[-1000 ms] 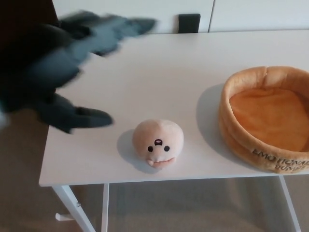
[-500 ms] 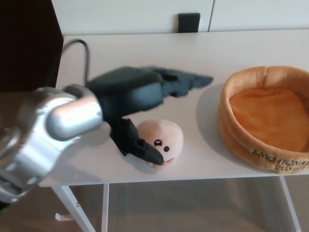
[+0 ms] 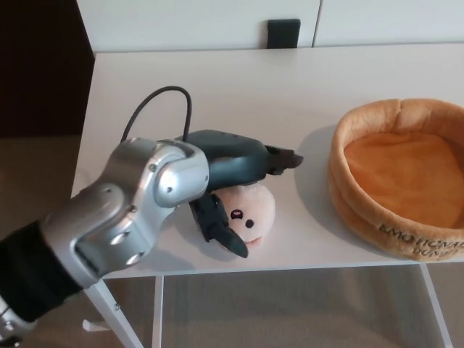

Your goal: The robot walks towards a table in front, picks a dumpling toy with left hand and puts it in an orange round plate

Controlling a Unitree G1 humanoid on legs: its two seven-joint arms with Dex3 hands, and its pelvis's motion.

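Peach-coloured dumpling toy (image 3: 248, 212) sitting on the white counter (image 3: 239, 94), near the front edge, well to the left of the orange round plate (image 3: 403, 176) and clear of it. Resting face forward, squat and round, so offering no long axis to line up on. Left hand (image 3: 232, 174) arching over the dumpling toy from the far-left side: two upper fingers (image 3: 279, 159) reaching past its crown toward the orange round plate, thumb (image 3: 225, 233) dropping down beside its left cheek. Dumpling toy lying under and between these, bracketed but apparently not yet squeezed; fingers spread, contact at the thumb impossible to confirm. Nothing lifted. Right hand not showing anywhere. Judging the closing pinch as the step in hand, with the carry rightward to the orange round plate outstanding. Soft body likely deforming under grip; slipping out forward off the counter edge being the risk.
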